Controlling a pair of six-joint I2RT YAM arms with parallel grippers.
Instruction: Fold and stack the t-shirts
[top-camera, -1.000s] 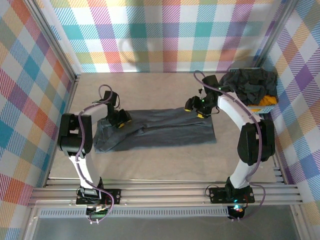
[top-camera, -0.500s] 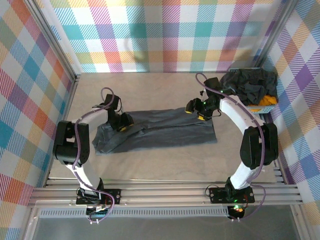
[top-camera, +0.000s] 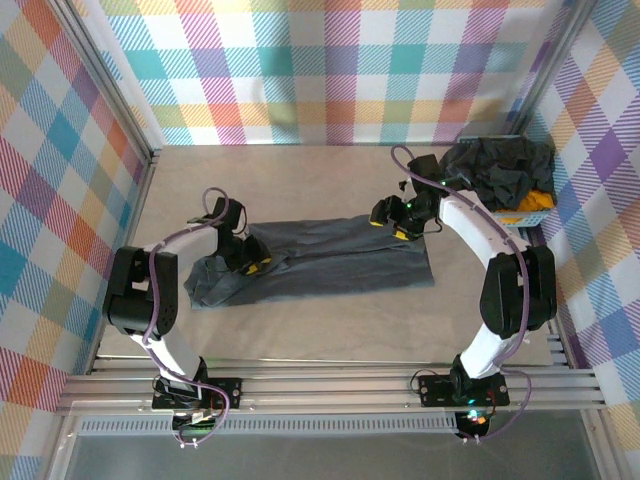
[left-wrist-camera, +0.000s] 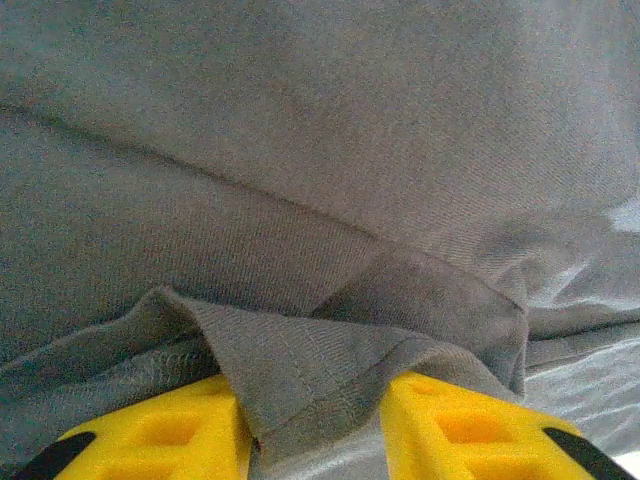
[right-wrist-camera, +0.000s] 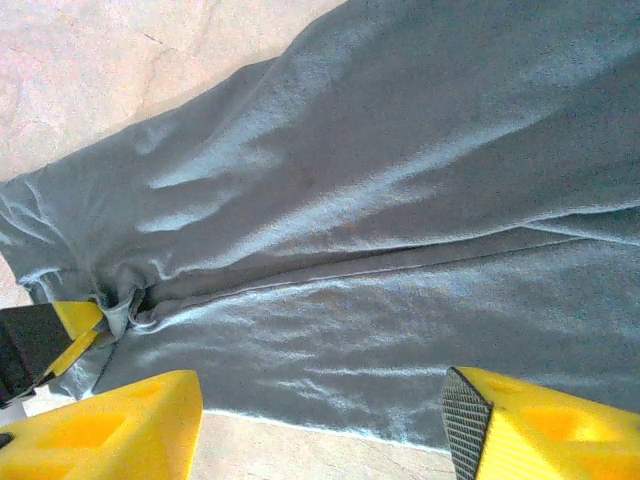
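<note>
A plain dark grey t-shirt (top-camera: 340, 255) lies spread lengthwise across the middle of the table. My left gripper (top-camera: 252, 264) is down on its left part. In the left wrist view a raised fold of the hem (left-wrist-camera: 300, 375) fills the gap of the left gripper (left-wrist-camera: 312, 420), touching both yellow fingers. From the right wrist, cloth bunches at the left gripper (right-wrist-camera: 95, 325). My right gripper (top-camera: 398, 228) hangs just above the shirt's right end. The right gripper (right-wrist-camera: 322, 390) is open, nothing between its fingers, over the shirt's edge (right-wrist-camera: 300, 420).
A light blue basket (top-camera: 497, 138) stands at the back right with a heap of dark t-shirts (top-camera: 500, 170) and an orange-yellow one (top-camera: 540, 203). Plaid walls close in the table on three sides. Bare tabletop (top-camera: 330, 330) lies between the shirt and the arm bases.
My left gripper has slid toward the near side, its jaws narrowing on the cloth. The shirt's left end has hardly shifted with it. The right arm has barely moved.
</note>
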